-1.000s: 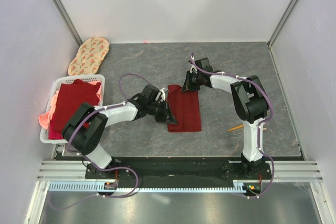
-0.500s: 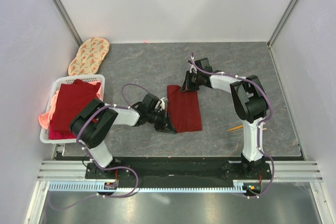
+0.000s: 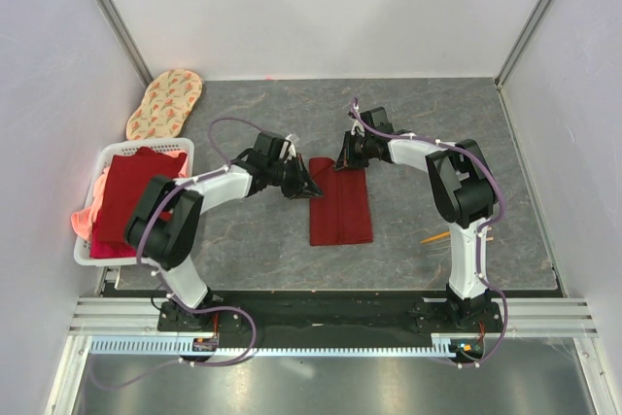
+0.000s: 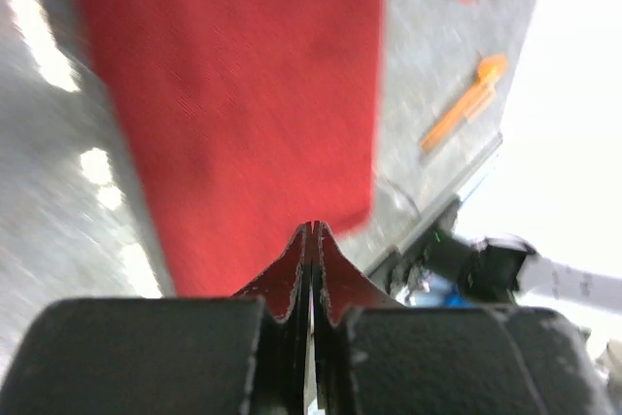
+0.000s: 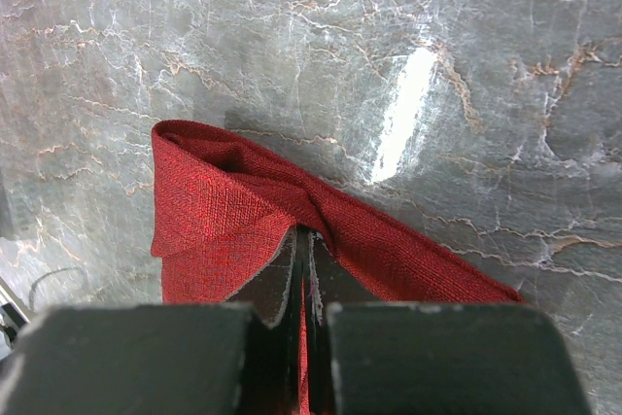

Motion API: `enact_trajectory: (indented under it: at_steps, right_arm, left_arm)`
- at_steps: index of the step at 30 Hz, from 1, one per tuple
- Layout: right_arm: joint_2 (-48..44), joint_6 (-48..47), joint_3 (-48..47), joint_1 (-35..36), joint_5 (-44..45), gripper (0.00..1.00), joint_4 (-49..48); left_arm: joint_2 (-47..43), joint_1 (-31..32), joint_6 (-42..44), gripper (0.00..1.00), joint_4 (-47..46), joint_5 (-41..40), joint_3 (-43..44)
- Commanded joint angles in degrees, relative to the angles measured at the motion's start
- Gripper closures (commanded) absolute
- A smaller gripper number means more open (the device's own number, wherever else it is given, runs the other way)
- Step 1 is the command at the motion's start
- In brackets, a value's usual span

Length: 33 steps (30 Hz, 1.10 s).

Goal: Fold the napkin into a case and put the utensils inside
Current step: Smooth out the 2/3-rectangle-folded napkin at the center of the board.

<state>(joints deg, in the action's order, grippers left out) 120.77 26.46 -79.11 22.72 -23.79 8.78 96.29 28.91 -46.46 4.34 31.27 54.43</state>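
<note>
The dark red napkin (image 3: 342,211) lies on the table folded into a long flat rectangle. My left gripper (image 3: 315,189) is shut, its tips low over the napkin's (image 4: 243,94) left edge near the far end; I see nothing between its jaws (image 4: 313,228). At the far edge, my right gripper (image 3: 347,160) is shut on the napkin. In the right wrist view a raised, twisted corner of the napkin (image 5: 214,211) wraps the right gripper (image 5: 303,232), with cloth between the jaws. Orange utensils lie by the right arm, partly hidden; the left wrist view also shows these utensils (image 4: 466,104).
A white basket (image 3: 107,155) with bright red and pink cloths stands at the left edge. An oval beige patterned mat (image 3: 165,104) lies at the back left corner. White walls close in the table on three sides.
My left gripper has slid from the napkin's near left corner up along its left edge toward the far end. The right gripper has stayed put on the far edge.
</note>
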Motion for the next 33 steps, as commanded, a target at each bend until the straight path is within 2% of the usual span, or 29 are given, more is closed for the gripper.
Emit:
enact_trajectory:
  at_steps: [1, 7, 13, 16, 20, 23, 28, 33]
  right_arm:
    - [0.60, -1.67, -0.17, -0.13, 1.91, 1.00, 2.56]
    - [1.40, -1.67, 0.01, -0.22, 1.55, 1.00, 2.12]
    - [0.70, -1.50, 0.27, -0.13, 1.29, 1.00, 1.86]
    - [0.43, -1.23, 0.01, -0.13, 1.11, 1.00, 1.77]
    - [0.61, -0.71, -0.52, -0.13, 0.85, 1.00, 1.77]
    - [0.52, -0.36, -0.52, -0.13, 0.85, 1.00, 1.77]
    - [-0.45, -0.97, 0.10, -0.13, 0.85, 1.00, 2.39]
    - [-0.89, -1.84, 0.01, -0.13, 1.20, 1.00, 3.35]
  left_arm:
    - [7.49, -2.45, 3.04, 0.98, -0.65, -2.87, 4.35]
    - [15.16, -3.86, 4.71, 0.98, -2.32, -2.44, 7.09]
    - [3.33, -1.93, 5.67, 0.98, 1.37, -7.27, 4.28]
    - [-1.61, 0.44, 4.80, 0.97, 2.34, -6.84, 2.70]
    - [-1.55, 3.87, 2.43, 0.97, 0.59, -4.02, -1.16]
    - [0.03, 4.14, -0.30, 0.98, -4.15, -2.79, -7.93]
    - [2.58, 4.14, 2.50, 0.98, -7.42, -0.77, -13.48]
    - [-4.07, 4.14, 3.13, 0.98, -4.69, -0.60, -13.39]
